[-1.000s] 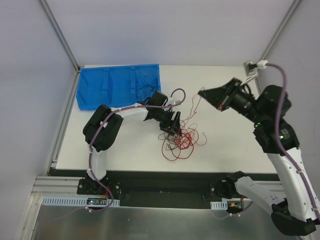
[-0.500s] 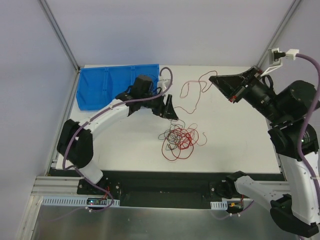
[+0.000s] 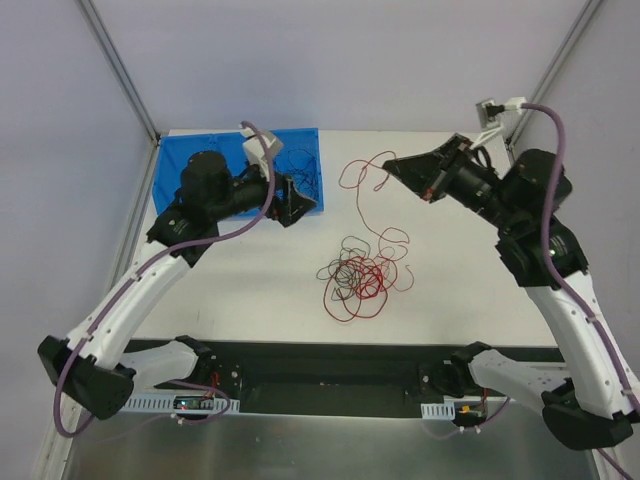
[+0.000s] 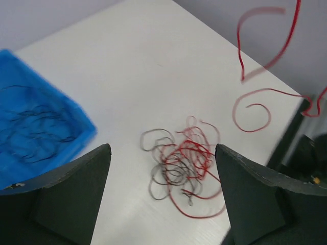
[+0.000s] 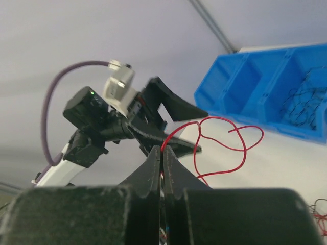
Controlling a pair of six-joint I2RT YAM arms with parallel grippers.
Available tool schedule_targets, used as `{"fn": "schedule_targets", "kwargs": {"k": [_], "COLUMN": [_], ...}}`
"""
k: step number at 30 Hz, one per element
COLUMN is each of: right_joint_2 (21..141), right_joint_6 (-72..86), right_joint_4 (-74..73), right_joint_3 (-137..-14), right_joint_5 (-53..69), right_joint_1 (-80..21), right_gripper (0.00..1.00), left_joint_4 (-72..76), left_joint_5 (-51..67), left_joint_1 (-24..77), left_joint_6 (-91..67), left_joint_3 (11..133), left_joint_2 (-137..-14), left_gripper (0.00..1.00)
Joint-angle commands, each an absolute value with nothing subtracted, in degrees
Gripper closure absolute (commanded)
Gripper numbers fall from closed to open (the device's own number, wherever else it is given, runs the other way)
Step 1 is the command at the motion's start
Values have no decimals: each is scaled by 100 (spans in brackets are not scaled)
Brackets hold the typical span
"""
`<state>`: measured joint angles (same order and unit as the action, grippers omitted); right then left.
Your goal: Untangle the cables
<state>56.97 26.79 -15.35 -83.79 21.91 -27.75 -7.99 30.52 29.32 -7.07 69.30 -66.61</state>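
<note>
A loose tangle of thin red and black cables [image 3: 360,278] lies on the white table; it also shows in the left wrist view [image 4: 181,161]. My right gripper [image 3: 392,165] is shut on one red cable [image 5: 225,148] and holds it raised; the strand [image 3: 366,200] hangs in loops down toward the tangle. My left gripper [image 3: 296,203] is open and empty, raised by the right end of the blue bin [image 3: 190,175], well left of the tangle. Black cables [image 3: 298,170] lie in the bin's right compartment, also seen in the left wrist view [image 4: 36,127].
The blue bin sits at the table's back left, with dividers [image 5: 260,92]. Grey walls and metal frame posts [image 3: 120,70] enclose the table. The table's near edge [image 3: 330,345] runs just behind the arm bases.
My left gripper has lifted off the tangle and swung back left to the bin. My right gripper has stayed about where it was, still holding the red cable raised.
</note>
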Motion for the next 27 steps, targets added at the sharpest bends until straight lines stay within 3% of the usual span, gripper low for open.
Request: {"fn": "schedule_targets", "kwargs": {"k": [1,5,10,12,14,17,23,27], "right_joint_2": [6204,6608,7109,7268,7382,7409,7068,6479], "right_joint_6": [2953,2936,2909,2866,2874,2979,2716,2637], "right_joint_4": [-625,-396,-150,-132,-176,-246,-693,-791], "right_joint_3": [-8297,-8315,-8157,-8121,-8095,-8042,-7867,-7515], "right_joint_5": [2216,2074,1960,1925,1951,2082,2347,2566], "right_joint_1": [-3321,-3734,-4148,-4271,-4298,-4280,-4096,-3842], "right_gripper": [100,100,100,100,100,100,100,100], "left_joint_4": [-572,-422,-308,-89,235,763,1625,1793], "left_joint_5": [672,-394,-590,153,2223,4030,5244,6212], "left_joint_1": [2506,2014,1863,1854,1854,1846,1846,1846], "left_joint_6": [-395,-562,-615,-380,77,53,-369,-676], "left_joint_3": [6557,6302,6214,6196,6187,6082,5783,5950], "left_joint_2": [-5890,-5494,-5405,-5423,-5467,-5493,-5554,-5923], "left_gripper": [18,16,12,10,10,13,8,9]}}
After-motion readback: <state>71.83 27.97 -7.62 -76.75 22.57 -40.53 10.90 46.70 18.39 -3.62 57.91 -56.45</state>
